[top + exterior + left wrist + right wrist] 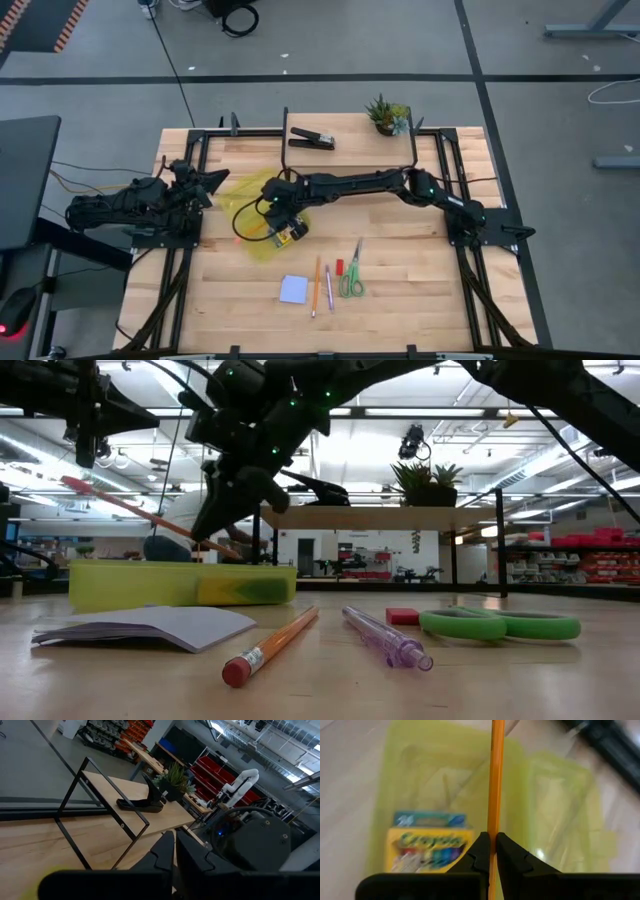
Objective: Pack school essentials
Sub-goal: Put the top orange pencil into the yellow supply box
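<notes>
An open yellow-green see-through case (250, 215) lies on the table, with the crayon box (430, 847) lying in one half. My right gripper (272, 207) hovers over the case, shut on an orange pencil (496, 780). My left gripper (205, 186) is shut and raised beside the case's left edge. Nearer the front edge lie the pale blue notepad (293, 289), a second orange pencil (316, 285), the pink pen (328, 288), the red eraser (339, 266) and the green-handled scissors (351, 276). My right gripper pinches the orange pencil's shaft (493, 827) between its two fingers, coming at it from above. The pencil is lifted clear over the case. It is tilted, and its red eraser end (66, 482) sticks out high toward the table's left.
The black stapler (312, 139) and the small potted plant (385, 115) stand near the far edge. A black metal frame (285, 130) borders the wooden tabletop. Bare wood shows between the case and the row of loose items.
</notes>
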Available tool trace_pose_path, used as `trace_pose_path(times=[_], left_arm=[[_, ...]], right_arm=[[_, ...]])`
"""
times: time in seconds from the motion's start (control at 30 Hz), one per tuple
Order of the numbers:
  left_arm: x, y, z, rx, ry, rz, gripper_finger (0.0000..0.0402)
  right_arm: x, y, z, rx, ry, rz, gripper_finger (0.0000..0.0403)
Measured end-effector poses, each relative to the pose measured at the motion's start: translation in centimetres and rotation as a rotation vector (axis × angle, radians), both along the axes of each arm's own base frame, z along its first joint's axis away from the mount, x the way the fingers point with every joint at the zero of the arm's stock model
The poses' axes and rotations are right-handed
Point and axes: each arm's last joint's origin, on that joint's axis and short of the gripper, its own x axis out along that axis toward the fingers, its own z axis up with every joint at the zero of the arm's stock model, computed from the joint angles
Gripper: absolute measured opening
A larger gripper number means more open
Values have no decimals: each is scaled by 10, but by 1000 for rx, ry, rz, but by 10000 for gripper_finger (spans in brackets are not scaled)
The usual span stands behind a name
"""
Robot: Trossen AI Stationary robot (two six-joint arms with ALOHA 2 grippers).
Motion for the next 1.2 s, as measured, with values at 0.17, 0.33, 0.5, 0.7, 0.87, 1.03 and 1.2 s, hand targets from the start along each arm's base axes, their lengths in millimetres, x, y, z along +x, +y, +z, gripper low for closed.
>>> trace_pose_path(times=[0.17,0.33,0.5,0.7,0.87,1.03,1.2], left_arm=[[0,0,0,0,0,0,19],[0,0,0,0,0,0,22],[0,0,0,0,0,-1,28],[0,0,0,0,0,-1,24],[0,0,0,0,2,-1,22],[0,0,0,0,2,-1,29],[0,0,-1,0,12,-1,29]], right_arm=[[-1,-4,-8,-2,-3,-2,31],[-6,-7,-22,-6,45,1,47],[-9,-11,-31,-40,73,-24,56],[-10,-16,-33,-79,81,-61,58],[-10,-16,-33,-73,81,-71,58],[-9,-12,-28,-60,70,-76,58],[-3,-2,-16,4,9,-111,58]])
